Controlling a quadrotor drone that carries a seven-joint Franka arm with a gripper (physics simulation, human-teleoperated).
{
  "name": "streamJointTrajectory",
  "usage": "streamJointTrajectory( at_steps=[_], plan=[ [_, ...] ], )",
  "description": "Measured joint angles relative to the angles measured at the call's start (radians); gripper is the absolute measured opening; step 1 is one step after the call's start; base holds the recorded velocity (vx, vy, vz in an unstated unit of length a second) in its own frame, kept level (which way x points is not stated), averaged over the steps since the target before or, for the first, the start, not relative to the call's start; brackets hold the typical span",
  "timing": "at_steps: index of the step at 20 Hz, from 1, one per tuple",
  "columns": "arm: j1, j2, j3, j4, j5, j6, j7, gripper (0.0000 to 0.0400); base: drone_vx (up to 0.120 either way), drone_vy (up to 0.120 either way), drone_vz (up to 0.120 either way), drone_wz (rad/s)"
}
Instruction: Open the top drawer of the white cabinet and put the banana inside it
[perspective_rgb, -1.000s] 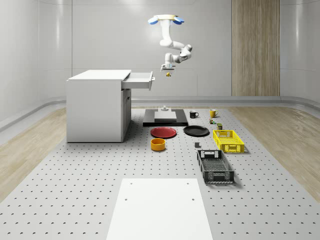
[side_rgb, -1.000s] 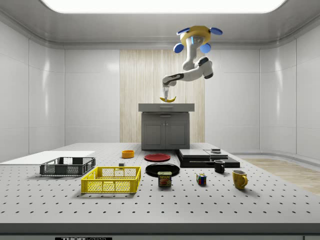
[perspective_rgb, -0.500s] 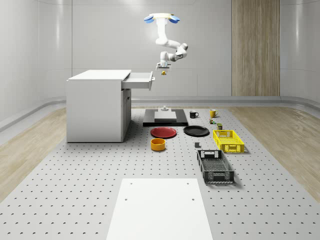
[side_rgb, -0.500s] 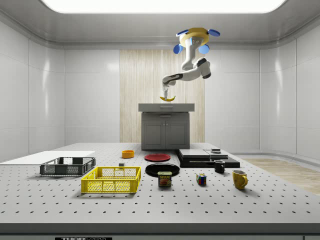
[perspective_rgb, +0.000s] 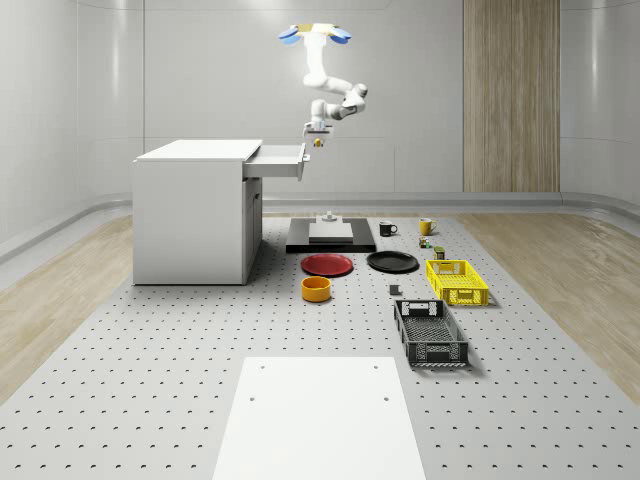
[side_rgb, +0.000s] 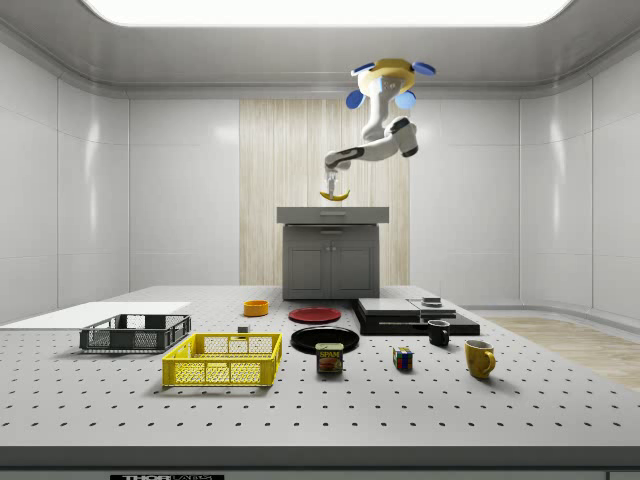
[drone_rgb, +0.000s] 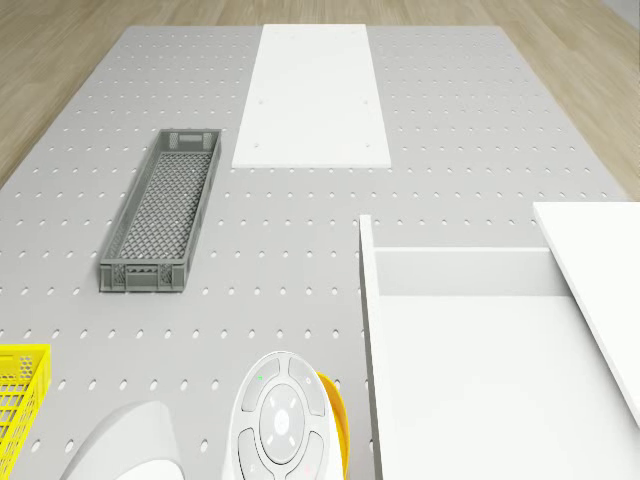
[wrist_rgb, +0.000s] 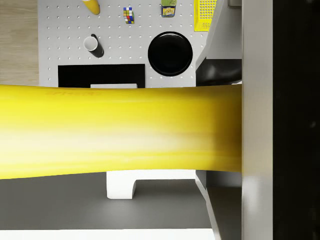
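Observation:
The white cabinet (perspective_rgb: 195, 215) stands at the whole-scene view's left with its top drawer (perspective_rgb: 280, 160) pulled open. The drone (perspective_rgb: 315, 32) hovers high, just off the drawer's front. Its arm bends down to the gripper (perspective_rgb: 316, 135), which is shut on the yellow banana (perspective_rgb: 317, 143). The banana hangs a little above the drawer front and just outside it. In the side view the banana (side_rgb: 334, 196) hangs from the gripper (side_rgb: 331, 184) above the cabinet (side_rgb: 332, 255). The drone view shows the drawer's white inside (drone_rgb: 470, 370) beside the orange bowl's edge. In the wrist view the banana (wrist_rgb: 120, 132) lies against a dark finger (wrist_rgb: 257, 120).
On the perforated table (perspective_rgb: 150, 380) lie a red plate (perspective_rgb: 327, 264), a black plate (perspective_rgb: 392, 262), an orange bowl (perspective_rgb: 316, 289), a yellow crate (perspective_rgb: 456, 281) and a grey crate (perspective_rgb: 430, 333). A black platform (perspective_rgb: 330, 235), mugs and a white panel (perspective_rgb: 318, 420) are there too.
The drone, arm and held banana have shifted toward the whole-scene view's left and slightly up, closer to the open drawer's front. Nothing on the table has moved.

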Motion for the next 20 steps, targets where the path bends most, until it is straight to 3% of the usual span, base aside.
streamJointTrajectory(
  at_steps=[20],
  plan=[
    [-0.003, 0.004, 0.001, -0.001, 0.002, -0.004, 0.003, 0.0192, 0.0, -0.12, 0.0, 0.0]
  ],
)
